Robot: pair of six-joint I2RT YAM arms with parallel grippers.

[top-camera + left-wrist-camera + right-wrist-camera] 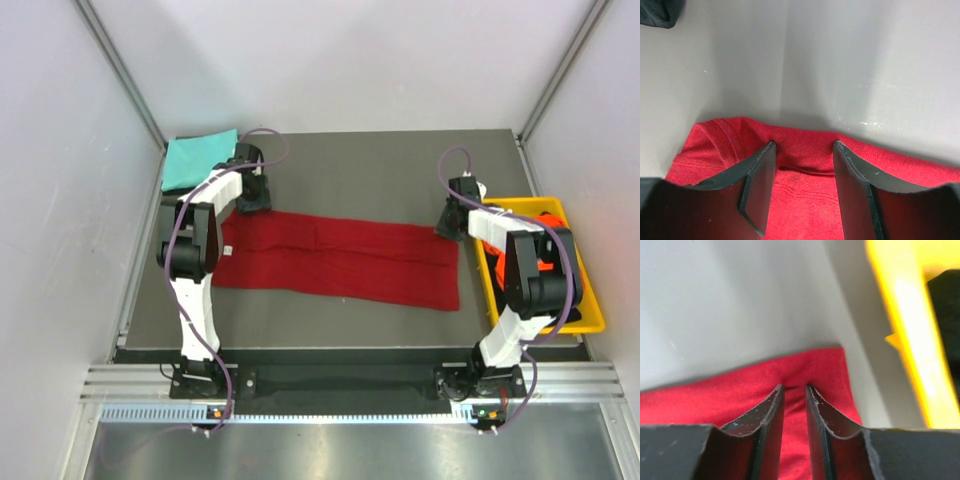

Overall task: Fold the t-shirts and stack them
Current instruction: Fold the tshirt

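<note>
The large dark red t-shirt (340, 258) lies folded into a long band across the table. My left gripper (250, 195) is at its back left corner. In the left wrist view the gripper (804, 145) is open, and its fingers (757, 182) straddle the red cloth (805, 200) at its edge. My right gripper (447, 228) is at the shirt's back right corner. In the right wrist view the gripper (794, 387) has its jaws nearly together, pinching the red cloth (740, 395). The teal t-shirt (198, 158) lies folded at the back left. The orange t-shirt (548, 250) is in the bin. Something black (946, 315) lies in the bin too.
The yellow plastic bin (588, 300) stands at the table's right edge, close to my right arm; its wall also shows in the right wrist view (910, 325). Grey walls enclose the table at the left, back and right. A dark object (657, 12) shows at the left wrist view's corner.
</note>
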